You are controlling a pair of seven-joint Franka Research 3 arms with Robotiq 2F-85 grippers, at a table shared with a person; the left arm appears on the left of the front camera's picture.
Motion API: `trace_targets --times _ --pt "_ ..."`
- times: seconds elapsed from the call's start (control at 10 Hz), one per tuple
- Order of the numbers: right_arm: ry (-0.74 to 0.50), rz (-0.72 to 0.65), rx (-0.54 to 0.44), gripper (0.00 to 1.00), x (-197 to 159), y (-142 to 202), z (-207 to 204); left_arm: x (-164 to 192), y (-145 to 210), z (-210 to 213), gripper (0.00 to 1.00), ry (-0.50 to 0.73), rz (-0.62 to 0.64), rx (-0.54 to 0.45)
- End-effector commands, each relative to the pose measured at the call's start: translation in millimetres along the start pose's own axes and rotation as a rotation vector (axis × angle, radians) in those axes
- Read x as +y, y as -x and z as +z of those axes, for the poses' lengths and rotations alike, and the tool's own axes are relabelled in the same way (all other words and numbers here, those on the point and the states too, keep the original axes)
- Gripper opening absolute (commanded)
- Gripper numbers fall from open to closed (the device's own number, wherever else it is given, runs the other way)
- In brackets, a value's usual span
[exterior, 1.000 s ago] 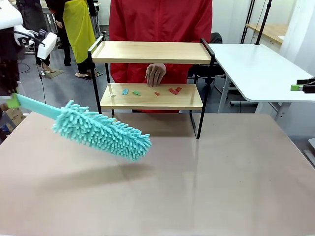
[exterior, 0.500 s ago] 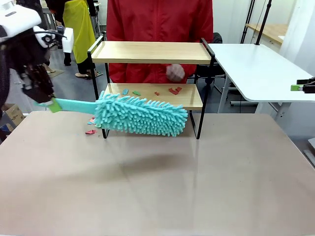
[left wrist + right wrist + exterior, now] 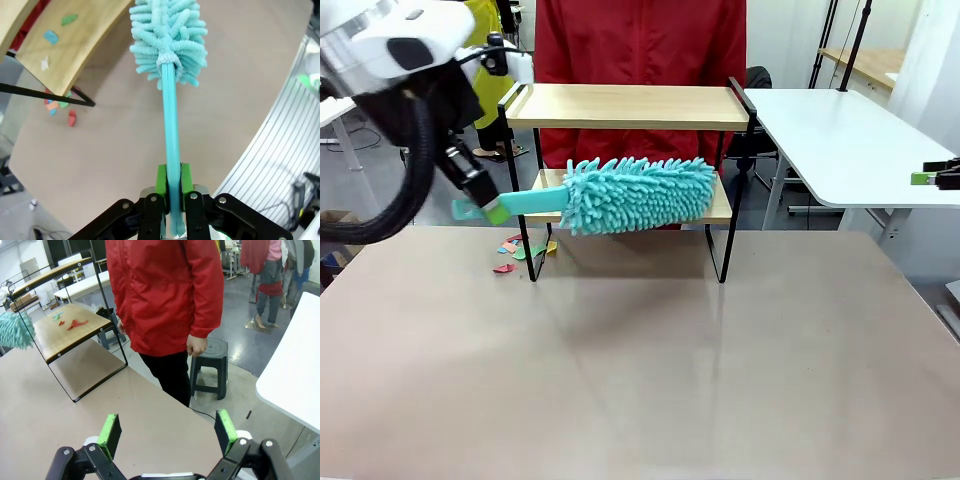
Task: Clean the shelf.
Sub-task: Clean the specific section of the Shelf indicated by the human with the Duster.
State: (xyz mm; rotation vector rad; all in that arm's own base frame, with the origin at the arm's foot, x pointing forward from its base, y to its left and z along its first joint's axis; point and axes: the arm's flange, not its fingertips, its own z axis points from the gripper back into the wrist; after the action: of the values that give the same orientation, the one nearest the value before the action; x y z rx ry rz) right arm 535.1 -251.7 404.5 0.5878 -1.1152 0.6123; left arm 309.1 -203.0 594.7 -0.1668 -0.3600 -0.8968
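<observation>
I had the shelf at the table's far edge, just beyond my left gripper, which was clamped on the teal duster handle. The duster's head was by the lower board. My right gripper stood wide open and empty.

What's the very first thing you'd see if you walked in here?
A big fluffy turquoise duster, held by its handle in the left gripper, stretches across the front of the shelf, level with its lower board. Behind the shelf stands a person in a bright red jacket, and small coloured scraps lie on the table by one leg.
</observation>
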Motion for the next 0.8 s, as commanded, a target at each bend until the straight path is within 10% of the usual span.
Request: trace_targets --times 0.0,0.7 --pt "-0.001 0.003 0.002 1.0 1.9 -1.6 -0.2 -14.5 -17.6 -12.7 0.13 -0.005 0.088 -0.081" --pt "-0.001 0.003 0.002 1.0 1.9 -1.6 -0.2 -55.5 -117.2 -61.8 0.13 -0.038 0.41 -0.075"
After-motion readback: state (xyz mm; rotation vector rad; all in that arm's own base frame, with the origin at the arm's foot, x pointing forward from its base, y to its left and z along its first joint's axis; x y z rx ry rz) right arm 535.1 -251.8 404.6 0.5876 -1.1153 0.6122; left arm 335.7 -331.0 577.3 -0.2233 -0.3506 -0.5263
